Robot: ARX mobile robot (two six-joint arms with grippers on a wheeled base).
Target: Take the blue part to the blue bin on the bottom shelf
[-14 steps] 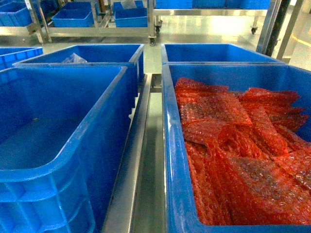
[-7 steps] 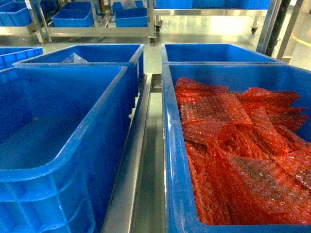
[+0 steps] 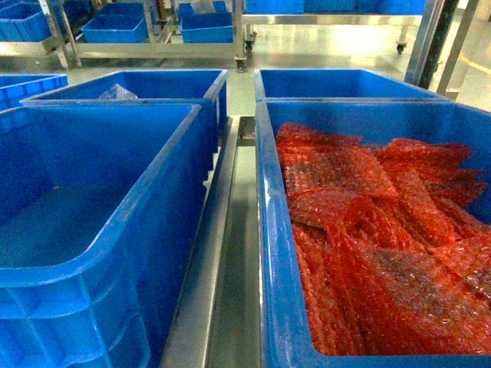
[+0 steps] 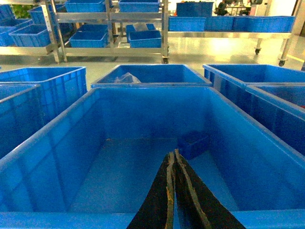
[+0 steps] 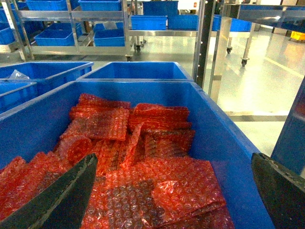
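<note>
A small dark blue part (image 4: 193,144) lies on the floor of the large blue bin (image 4: 57,143), near its far right corner. My left gripper (image 4: 172,153) hangs above this bin's near edge, shut with nothing between its jaws, its tips just short of the part. My right gripper (image 5: 174,171) is open wide over the bin of red bubble wrap (image 5: 157,176); its right finger (image 5: 281,191) sits outside the bin's right wall. Neither gripper shows in the head view. Small blue bins (image 4: 144,38) stand on the low shelf of a metal rack at the back.
A metal rail (image 3: 222,230) runs between the left bin (image 3: 153,207) and the bubble-wrap bin (image 3: 268,230). More blue bins (image 3: 146,84) stand behind, one holding a clear bag (image 3: 116,93). A dark post (image 5: 206,43) rises at the right.
</note>
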